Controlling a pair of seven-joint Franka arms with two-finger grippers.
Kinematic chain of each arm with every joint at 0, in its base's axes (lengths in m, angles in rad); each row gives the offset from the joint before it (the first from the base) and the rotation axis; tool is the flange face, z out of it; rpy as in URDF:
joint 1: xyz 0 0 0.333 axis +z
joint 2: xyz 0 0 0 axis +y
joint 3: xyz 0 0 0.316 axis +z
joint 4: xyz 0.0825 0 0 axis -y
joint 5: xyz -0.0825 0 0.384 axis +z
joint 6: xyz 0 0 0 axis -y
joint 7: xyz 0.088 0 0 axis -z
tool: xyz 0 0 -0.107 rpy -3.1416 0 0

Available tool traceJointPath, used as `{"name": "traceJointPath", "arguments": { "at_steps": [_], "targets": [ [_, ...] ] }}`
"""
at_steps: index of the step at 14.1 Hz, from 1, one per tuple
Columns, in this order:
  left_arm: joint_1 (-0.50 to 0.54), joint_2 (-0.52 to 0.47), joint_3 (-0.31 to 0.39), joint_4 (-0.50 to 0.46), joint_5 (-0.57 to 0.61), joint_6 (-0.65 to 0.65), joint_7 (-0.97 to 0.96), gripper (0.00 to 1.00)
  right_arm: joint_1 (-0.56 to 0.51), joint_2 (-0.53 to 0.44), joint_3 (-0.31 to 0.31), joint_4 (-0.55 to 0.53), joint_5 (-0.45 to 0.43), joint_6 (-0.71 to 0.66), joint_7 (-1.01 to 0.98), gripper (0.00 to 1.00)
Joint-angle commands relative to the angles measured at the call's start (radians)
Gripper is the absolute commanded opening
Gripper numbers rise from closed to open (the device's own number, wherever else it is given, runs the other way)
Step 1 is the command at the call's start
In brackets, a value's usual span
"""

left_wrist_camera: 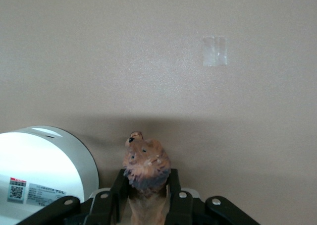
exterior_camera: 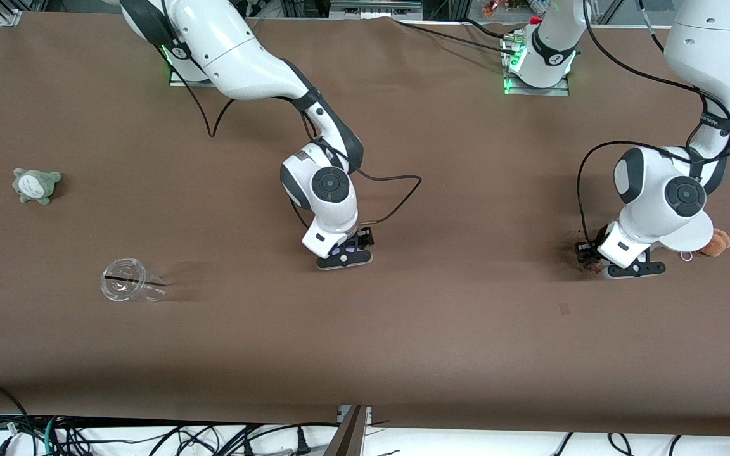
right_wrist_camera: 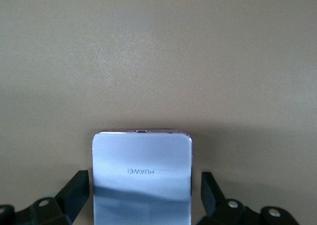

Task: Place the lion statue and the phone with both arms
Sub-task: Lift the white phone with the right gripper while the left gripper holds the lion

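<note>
The lion statue [left_wrist_camera: 146, 158], brown-orange with a darker mane, stands between the fingers of my left gripper [left_wrist_camera: 146, 188], which are shut on its body. That gripper [exterior_camera: 590, 258] is low at the table toward the left arm's end, and the hand hides most of the statue in the front view. The phone [right_wrist_camera: 142, 160], pale lavender-white with a faint brand mark, lies flat on the table. My right gripper [right_wrist_camera: 145, 197] straddles it, open, with a gap on each side. In the front view that gripper [exterior_camera: 344, 258] is low over the table's middle, with the phone [exterior_camera: 344, 251] just showing under it.
A white round-based stand [exterior_camera: 691, 235] and a tan plush with a metal ring [exterior_camera: 717, 242] sit right beside the left hand; the stand also shows in the left wrist view [left_wrist_camera: 44, 170]. A grey-green plush [exterior_camera: 35, 185] and a clear cup on its side [exterior_camera: 127, 280] lie toward the right arm's end.
</note>
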Motion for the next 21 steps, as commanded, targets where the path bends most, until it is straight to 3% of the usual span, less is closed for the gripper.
{"name": "traceJointPath", "arguments": {
  "at_steps": [1,3,6,8,11,12,15,17,18,21],
  "targets": [
    [0.009,-0.019,-0.003,-0.024,0.015,0.016,-0.010,0.19,0.006,0.016,0.000,0.015,-0.015,0.039,0.029,1.00],
    [0.021,-0.018,-0.003,-0.023,0.015,0.016,-0.010,0.27,0.006,0.016,0.002,0.011,-0.015,0.048,0.029,1.00],
    [0.021,-0.016,-0.003,-0.021,0.015,0.016,-0.010,0.28,0.006,0.016,0.002,0.009,-0.018,0.047,0.026,0.97],
    [0.023,-0.013,-0.003,-0.020,0.015,0.016,-0.010,0.31,0.003,0.015,0.002,0.006,-0.020,0.047,0.014,0.80],
    [0.023,-0.008,-0.003,-0.018,0.015,0.016,-0.010,0.34,-0.011,0.010,0.000,0.006,-0.018,0.038,0.003,0.41],
    [0.021,-0.007,-0.003,-0.017,0.015,0.016,-0.010,0.37,-0.019,0.007,0.000,0.006,-0.015,0.035,0.003,0.37],
    [0.021,-0.001,-0.003,-0.014,0.015,0.016,-0.010,0.67,-0.053,-0.018,0.002,0.011,-0.006,-0.014,-0.002,0.37],
    [0.021,-0.001,-0.003,-0.011,0.015,0.016,-0.007,0.95,-0.066,-0.050,0.002,0.003,-0.005,-0.063,-0.026,0.37],
    [0.023,-0.001,-0.003,-0.008,0.015,0.014,-0.010,1.00,-0.071,-0.083,0.000,-0.026,-0.003,-0.099,-0.037,0.37],
    [0.021,-0.008,-0.005,-0.003,0.015,0.008,-0.015,1.00,-0.118,-0.189,-0.004,-0.156,-0.003,-0.102,-0.096,0.37]
  ]
}}
